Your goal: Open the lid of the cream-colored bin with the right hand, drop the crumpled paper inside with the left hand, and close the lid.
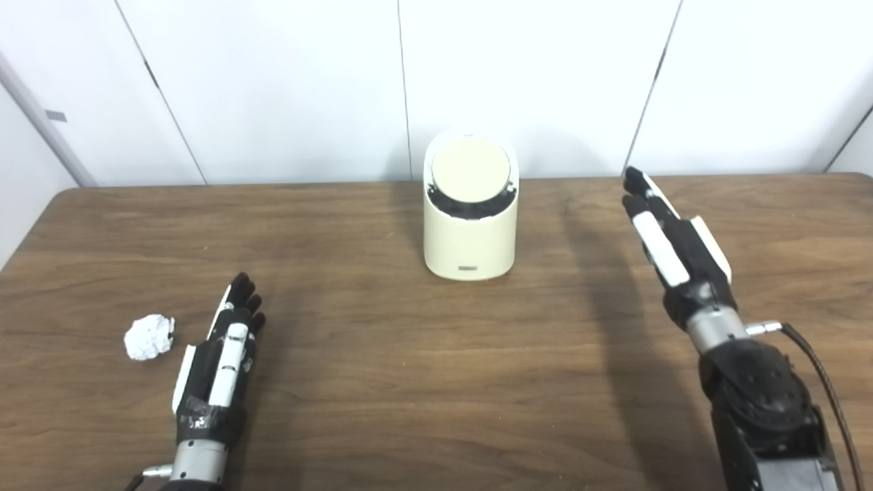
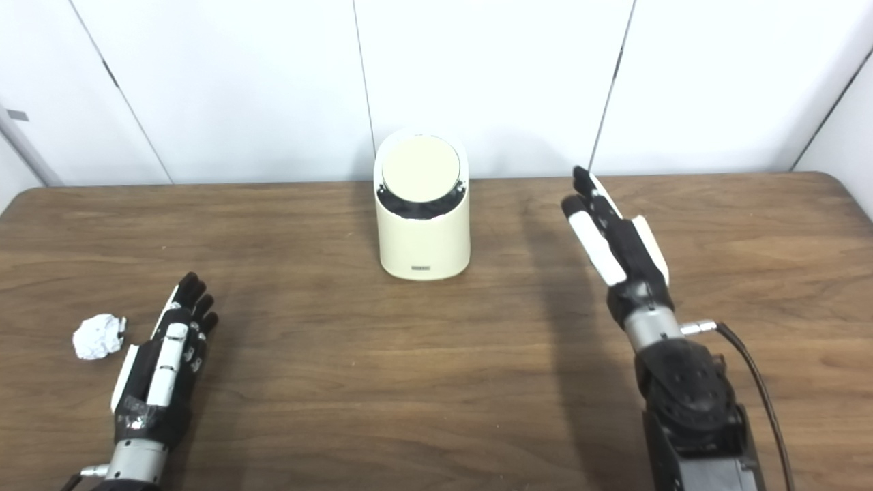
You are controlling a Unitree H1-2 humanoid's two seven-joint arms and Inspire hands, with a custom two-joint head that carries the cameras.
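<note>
Left eye view: the cream-colored bin (image 1: pixel 469 235) stands upright at the far centre of the wooden table (image 1: pixel 423 382), its round lid (image 1: pixel 470 168) tilted toward the camera; the crumpled paper (image 1: pixel 149 336) lies near left, just beside the empty left hand (image 1: pixel 219 361), whose fingers are extended. Right eye view: the right hand (image 2: pixel 617 235), fingers straight and holding nothing, is raised to the right of the bin, apart from it.

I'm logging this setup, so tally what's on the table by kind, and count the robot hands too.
Cream-colored bin, lid on: 1
Crumpled paper: 1
Robot hands: 2, the left hand and the right hand, both open and holding nothing
Total: 4
</note>
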